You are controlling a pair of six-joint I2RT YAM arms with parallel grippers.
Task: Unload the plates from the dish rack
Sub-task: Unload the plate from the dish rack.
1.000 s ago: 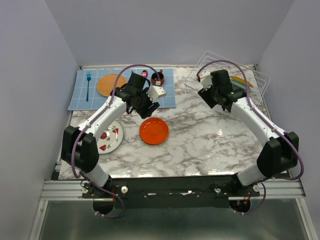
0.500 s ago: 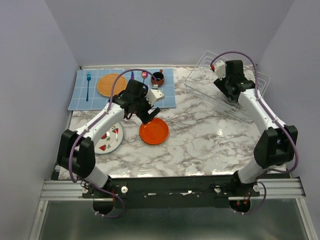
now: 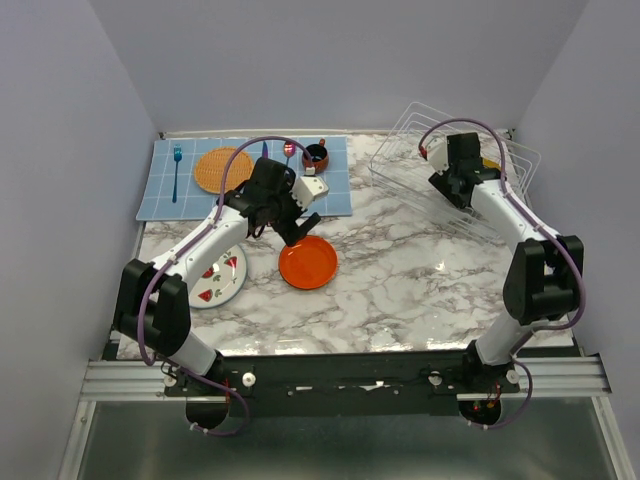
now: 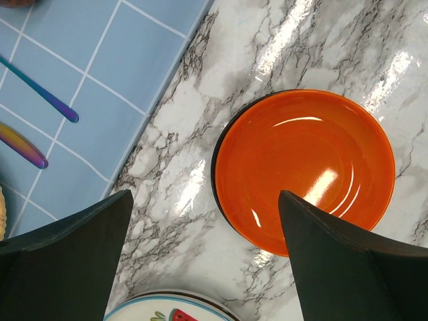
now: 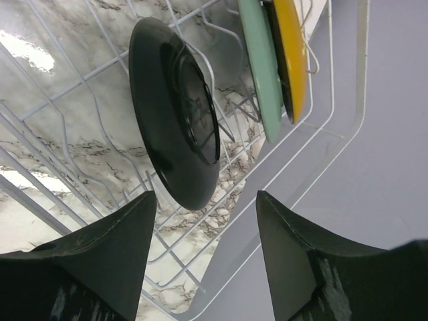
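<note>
1. We see a glossy orange plate (image 4: 304, 170) on white, grey-veined marble (image 4: 321, 40).
2. In the white rack (image 5: 362, 60) we find a black plate (image 5: 167, 134), a green plate (image 5: 261, 67) and a yellow plate (image 5: 294, 60).
3. The mat (image 4: 100, 87) is blue, gridded white.

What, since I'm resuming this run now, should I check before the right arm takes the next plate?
Left gripper open, holding nothing: ok.
Orange plate flat on the table: ok.
Right gripper open: ok.
Black plate upright in the dish rack, rim in line with the right gripper's gap: ok.
Gap between black plate and green plate: ok.
Fingers clear of rack wires: cannot tell.
</note>
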